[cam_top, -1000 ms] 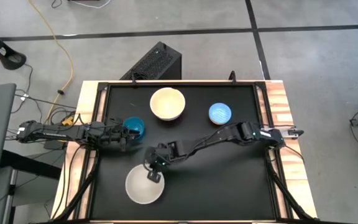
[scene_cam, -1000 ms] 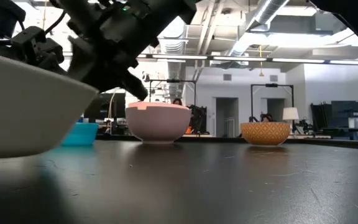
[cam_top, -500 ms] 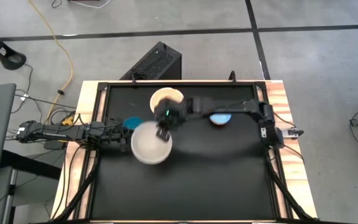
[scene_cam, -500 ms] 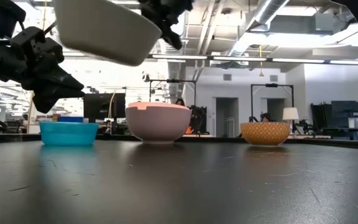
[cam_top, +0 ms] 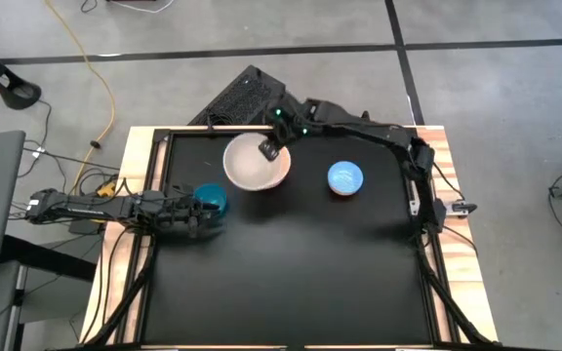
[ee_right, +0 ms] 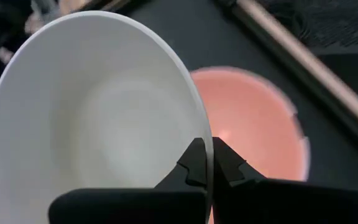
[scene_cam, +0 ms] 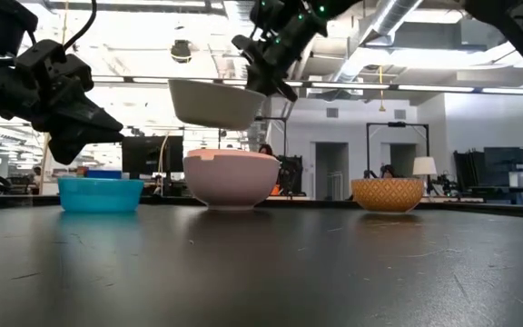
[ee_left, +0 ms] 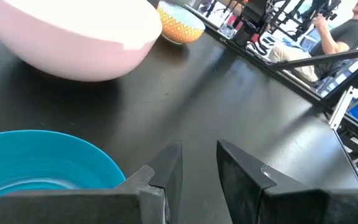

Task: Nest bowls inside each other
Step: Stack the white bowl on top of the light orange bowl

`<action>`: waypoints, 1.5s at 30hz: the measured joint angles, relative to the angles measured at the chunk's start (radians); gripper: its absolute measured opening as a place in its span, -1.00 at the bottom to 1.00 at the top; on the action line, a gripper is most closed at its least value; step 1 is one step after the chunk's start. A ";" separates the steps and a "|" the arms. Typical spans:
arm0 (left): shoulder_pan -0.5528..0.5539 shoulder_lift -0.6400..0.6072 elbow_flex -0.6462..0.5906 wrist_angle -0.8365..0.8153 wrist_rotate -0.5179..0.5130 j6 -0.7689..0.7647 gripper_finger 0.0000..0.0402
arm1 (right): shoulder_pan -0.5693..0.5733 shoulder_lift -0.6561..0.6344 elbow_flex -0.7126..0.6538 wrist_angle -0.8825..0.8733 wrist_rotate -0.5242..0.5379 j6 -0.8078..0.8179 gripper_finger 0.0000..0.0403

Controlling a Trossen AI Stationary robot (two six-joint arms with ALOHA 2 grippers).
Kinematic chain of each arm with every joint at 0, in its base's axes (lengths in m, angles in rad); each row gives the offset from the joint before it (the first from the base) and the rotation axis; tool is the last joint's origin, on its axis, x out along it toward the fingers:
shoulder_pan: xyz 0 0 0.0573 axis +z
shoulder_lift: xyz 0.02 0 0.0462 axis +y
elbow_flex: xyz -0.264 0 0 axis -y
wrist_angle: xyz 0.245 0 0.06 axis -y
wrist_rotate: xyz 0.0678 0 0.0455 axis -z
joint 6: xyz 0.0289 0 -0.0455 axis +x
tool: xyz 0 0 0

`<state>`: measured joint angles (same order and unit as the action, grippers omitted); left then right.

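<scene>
Four bowls visible on the black table (cam_top: pixel 291 283), and most of the mat is free: everything from centre down to 6 o'clock in the high view is bare, with all the bowls crowded toward the far edge and the left side. Right gripper (cam_top: pixel 268 148) is up at 12 o'clock near the far rim, clenched on the rim of the white bowl (cam_top: pixel 252 166), one finger inside and one outside per the right wrist view. The white bowl (scene_cam: pixel 214 102) hangs in the air, slightly tilted, directly over the pink bowl (scene_cam: pixel 231 178), clear gap between them in the low view, not touching. Through the wrist camera the pink bowl (ee_right: pixel 253 124) shows past the white rim, opaque, salmon-toned inside. The light blue bowl (cam_top: pixel 345 178), reddish-orange patterned outside, sits alone toward 1 o'clock, well apart from the pair. Teal bowl (cam_top: pixel 209 199) sits at 9 o'clock near the left edge, upright. Left gripper (cam_top: pixel 201 216) is parked just beside the teal bowl, fingers (ee_left: pixel 244 168) parted with a gap, holding nothing, raised above the table in the low view.
</scene>
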<state>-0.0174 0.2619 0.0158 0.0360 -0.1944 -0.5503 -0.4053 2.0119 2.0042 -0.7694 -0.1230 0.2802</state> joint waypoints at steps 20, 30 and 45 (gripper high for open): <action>0.000 0.001 0.000 0.000 -0.004 0.013 -0.56 | -0.113 0.106 -0.004 0.057 -0.033 0.031 -0.96; 0.000 0.002 0.000 0.000 -0.003 0.014 -0.56 | -0.120 0.104 -0.022 0.012 -0.030 0.025 -0.97; 0.000 0.002 0.000 0.000 -0.003 0.013 -0.56 | -0.119 0.104 -0.047 0.022 0.002 0.025 -0.92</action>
<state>-0.0174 0.2634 0.0158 0.0359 -0.1975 -0.5375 -0.5238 2.1159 1.9568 -0.7470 -0.1214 0.3053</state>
